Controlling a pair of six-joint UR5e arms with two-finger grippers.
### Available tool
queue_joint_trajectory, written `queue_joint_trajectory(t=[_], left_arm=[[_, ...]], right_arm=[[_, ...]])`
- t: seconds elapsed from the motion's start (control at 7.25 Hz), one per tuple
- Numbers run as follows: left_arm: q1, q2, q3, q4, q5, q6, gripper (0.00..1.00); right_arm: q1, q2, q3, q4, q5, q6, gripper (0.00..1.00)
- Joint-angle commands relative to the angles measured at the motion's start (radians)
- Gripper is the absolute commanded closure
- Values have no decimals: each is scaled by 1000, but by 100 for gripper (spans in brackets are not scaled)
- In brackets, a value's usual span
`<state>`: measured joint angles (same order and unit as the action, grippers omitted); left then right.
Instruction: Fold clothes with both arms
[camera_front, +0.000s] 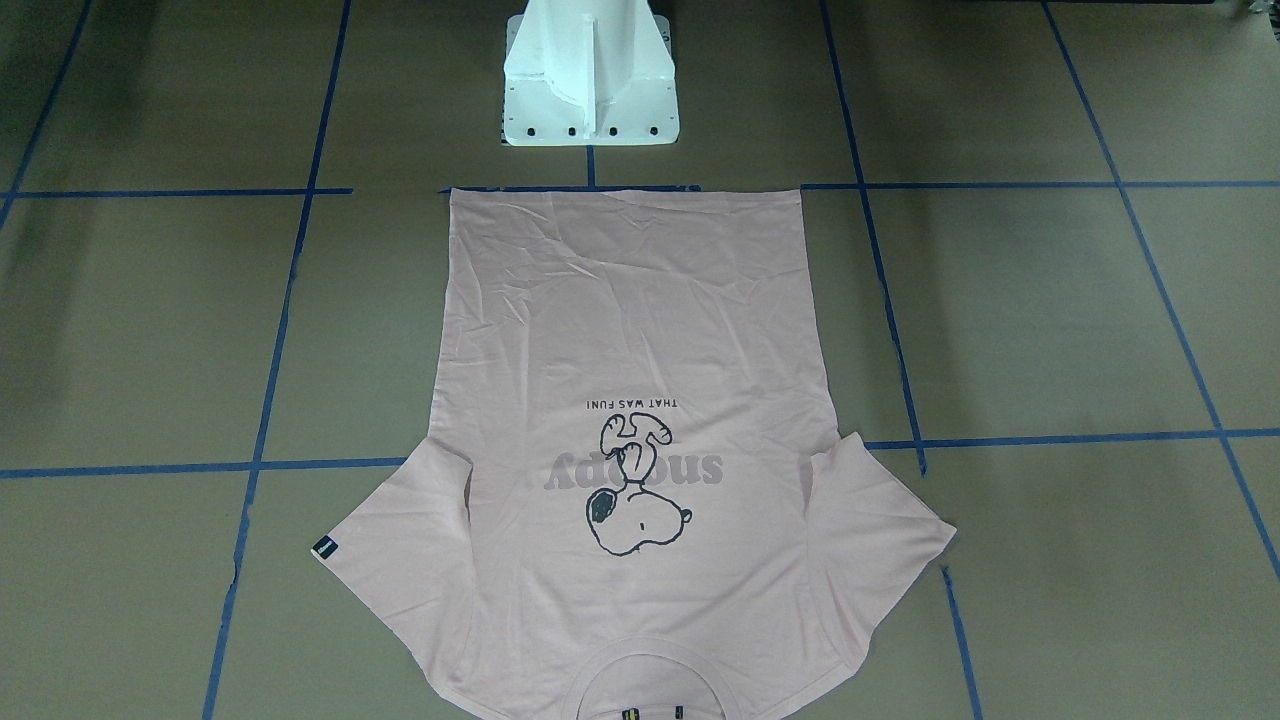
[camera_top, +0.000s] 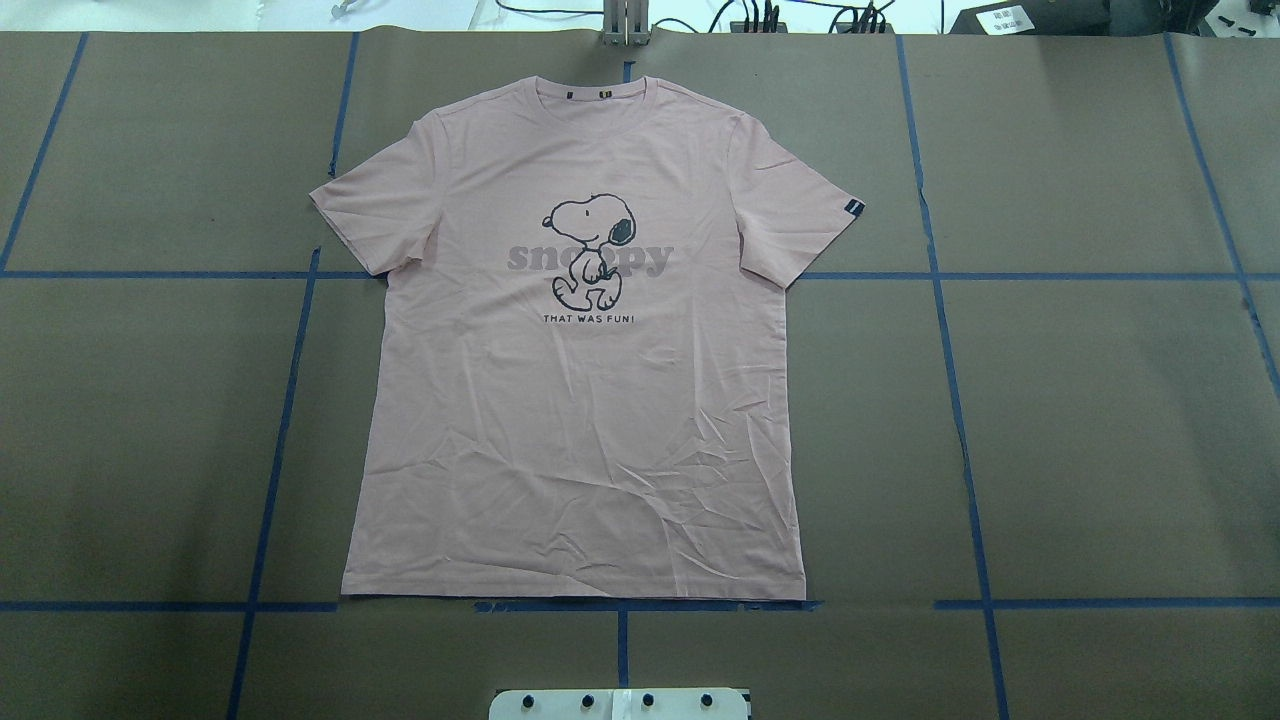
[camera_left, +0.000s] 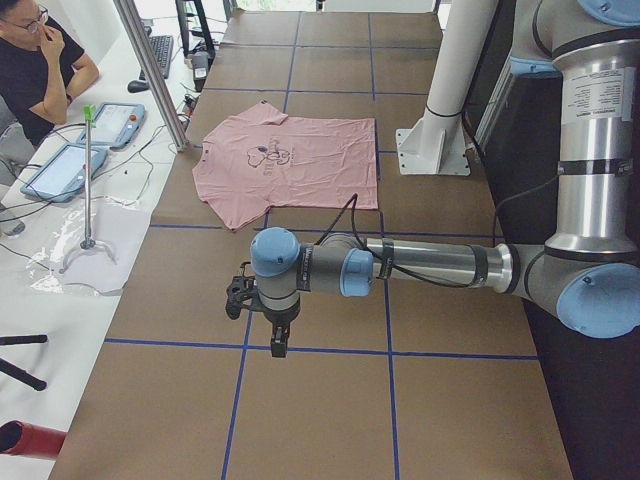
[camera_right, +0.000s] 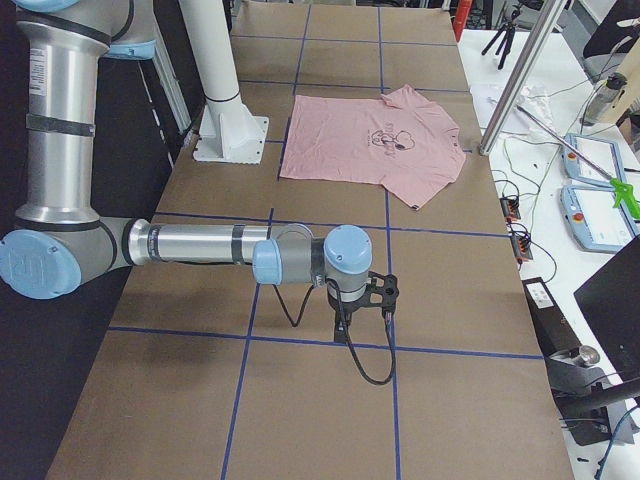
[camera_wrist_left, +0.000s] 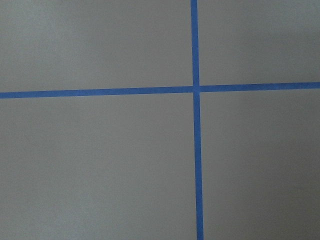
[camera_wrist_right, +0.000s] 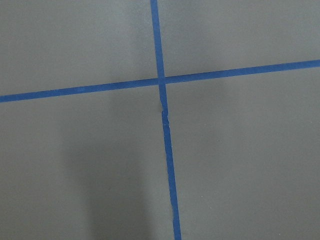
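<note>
The clothes, one pale pink T-shirt (camera_top: 580, 400), lie spread flat and face up on the brown table, Snoopy print showing, collar away from the robot's base. Its hem (camera_front: 625, 192) runs along a blue tape line near the pedestal. A small dark tag (camera_top: 852, 208) sits on one sleeve. Neither arm appears in the overhead or front views. My left gripper (camera_left: 276, 340) hangs over bare table well off to one side of the shirt (camera_left: 300, 165). My right gripper (camera_right: 345, 322) hangs likewise on the other side of the shirt (camera_right: 370, 140). I cannot tell whether either is open or shut. Both wrist views show only table and tape.
Blue tape lines (camera_top: 290, 400) divide the brown table into a grid. The white pedestal base (camera_front: 590, 90) stands just behind the hem. A person (camera_left: 35, 60) sits at a side desk with tablets (camera_left: 110, 125), and a metal pole (camera_left: 150, 70) stands by the table edge.
</note>
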<state>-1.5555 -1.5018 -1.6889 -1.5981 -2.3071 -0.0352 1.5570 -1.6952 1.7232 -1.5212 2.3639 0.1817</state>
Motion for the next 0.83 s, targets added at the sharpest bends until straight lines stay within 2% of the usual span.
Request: queue_joint_trajectory(t=[0.0, 0.28, 0.41, 0.55, 0.69], left_arm=[[0, -2, -5, -3, -2, 1, 0], [2, -21, -93, -10, -2, 3, 0], [2, -65, -125, -6, -3, 3, 0], [5, -80, -111, -40, -52, 5, 0], [9, -87, -73, -195, -86, -2, 0]], right_arm=[[0, 8, 16, 15, 6, 11, 0], [-30, 69, -2, 15, 0, -1, 0], [-61, 118, -11, 32, 46, 13, 0], [-128, 161, -28, 50, 96, 10, 0], [-179, 263, -81, 100, 94, 36, 0]])
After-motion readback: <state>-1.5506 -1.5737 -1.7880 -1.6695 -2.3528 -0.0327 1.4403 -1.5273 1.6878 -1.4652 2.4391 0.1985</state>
